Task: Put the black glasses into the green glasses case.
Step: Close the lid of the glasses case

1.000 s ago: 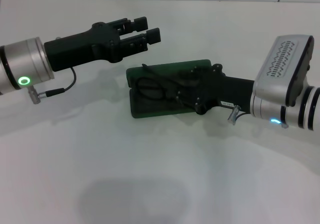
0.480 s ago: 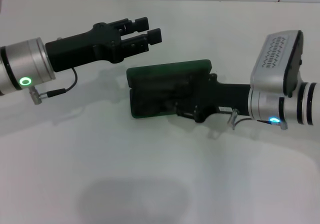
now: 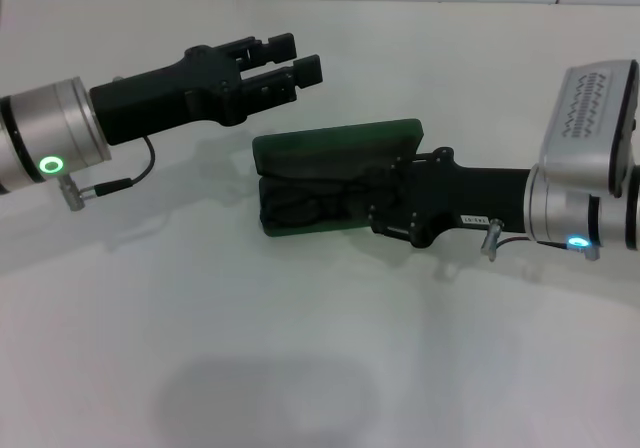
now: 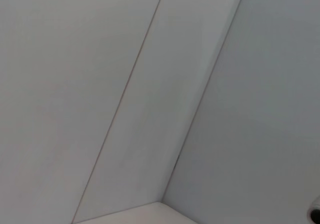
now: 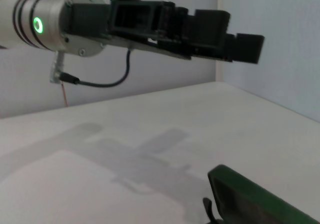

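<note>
Two grippers over the white worktop [image 3: 300, 368]. Left gripper [image 3: 290, 66] hovers above and just behind the left half of the green glasses case [image 3: 335, 143], jaws slightly spread, holding nothing. Case lies open mid-worktop, black glasses [image 3: 305, 208] inside. Right gripper [image 3: 385, 203] at the case's right end, jaws: cannot tell.

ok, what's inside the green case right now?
The black glasses lie in the open green glasses case, dark frame on dark lining. The right pincer covers the case's right end, so that part is hidden.
</note>
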Robot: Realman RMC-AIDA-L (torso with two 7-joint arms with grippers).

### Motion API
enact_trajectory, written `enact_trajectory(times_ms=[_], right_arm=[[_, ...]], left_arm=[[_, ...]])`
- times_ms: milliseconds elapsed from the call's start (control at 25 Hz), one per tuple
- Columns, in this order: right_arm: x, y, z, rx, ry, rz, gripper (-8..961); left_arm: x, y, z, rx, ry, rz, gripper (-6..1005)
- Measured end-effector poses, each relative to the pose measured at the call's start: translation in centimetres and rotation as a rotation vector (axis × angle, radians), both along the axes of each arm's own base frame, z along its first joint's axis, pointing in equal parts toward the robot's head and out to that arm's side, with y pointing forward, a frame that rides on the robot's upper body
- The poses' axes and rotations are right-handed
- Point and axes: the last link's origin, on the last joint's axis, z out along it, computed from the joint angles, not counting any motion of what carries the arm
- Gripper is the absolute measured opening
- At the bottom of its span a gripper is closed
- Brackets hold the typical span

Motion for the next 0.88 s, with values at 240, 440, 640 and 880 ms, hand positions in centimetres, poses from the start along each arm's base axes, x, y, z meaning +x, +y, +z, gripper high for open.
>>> enact_trajectory(times_ms=[240,440,640,880], right_arm=[[-0.2,-0.4,-0.1,-0.025,-0.019,0.043,433],[1.3,0.0,3.4,-0.004,0.077,0.011,433],[4.8,0.2,8.1,0.154,0.208,-0.089,433],[6.3,-0.1,9.7,0.221,0.247,-0.128,432]], left_arm=[[-0.2,0.6,-0.3,0.014,0.024,0.025,615],[-1.2,0.5,-1.2,-0.017,0.137,0.037,615],[-3.2,-0.8,-1.5,-0.060,0.292,-0.018,614],[-4.9,-2.1,-1.4,-0.105,0.361,-0.014,614]])
